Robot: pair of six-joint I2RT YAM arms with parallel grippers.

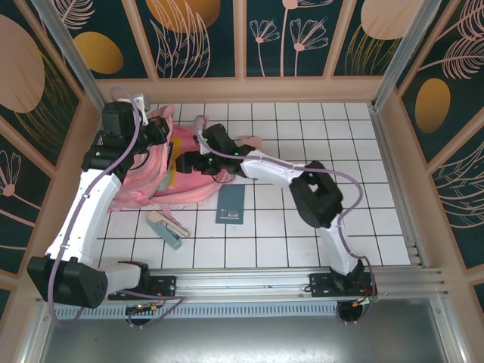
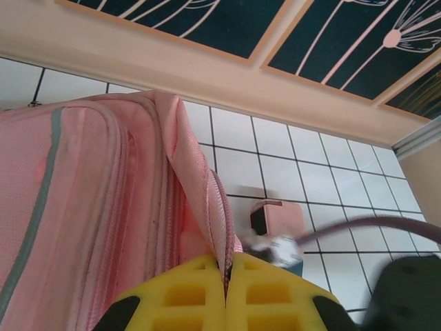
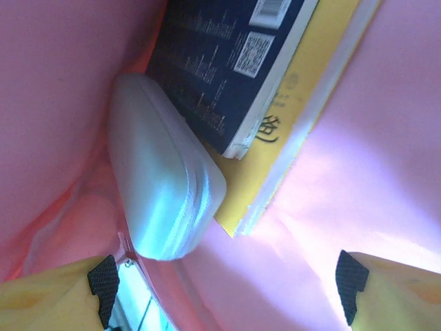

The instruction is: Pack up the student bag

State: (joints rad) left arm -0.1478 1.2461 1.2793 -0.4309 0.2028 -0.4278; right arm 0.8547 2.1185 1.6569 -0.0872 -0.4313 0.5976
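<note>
White tiled surface (image 1: 302,227), seen from above, with the student bag (image 1: 151,189) lying at its far left. The bag is pink and by far the largest item. Left arm (image 1: 83,204) and right arm (image 1: 318,193) both reach onto the bag and cover its mouth, so from above its contents are hard to make out.

Left wrist view: the bag's outer panel, with a grey strip, fills the left half, its lower part cut off by the frame edge. The left claw (image 2: 226,293) is closed tight on a raised pink fabric edge of the bag, pinched between the yellow fingers (image 2: 186,296).

Right wrist view: pink lining on every side, looking inside the bag. In it lie a yellow book (image 3: 310,117), a dark blue book (image 3: 220,69) stacked on that one, and a pale rounded case (image 3: 158,193) touching the blue book's corner. Both books are cut off by the frame, and the books' print is too small to read. The right claw (image 3: 226,289) stands wide open, its fingers at the two lower corners, with nothing between them.

Beside the bag on the surface, apart from it: a second dark blue book (image 1: 231,204) and a small pale-green and grey item (image 1: 168,229), its kind unclear.
</note>
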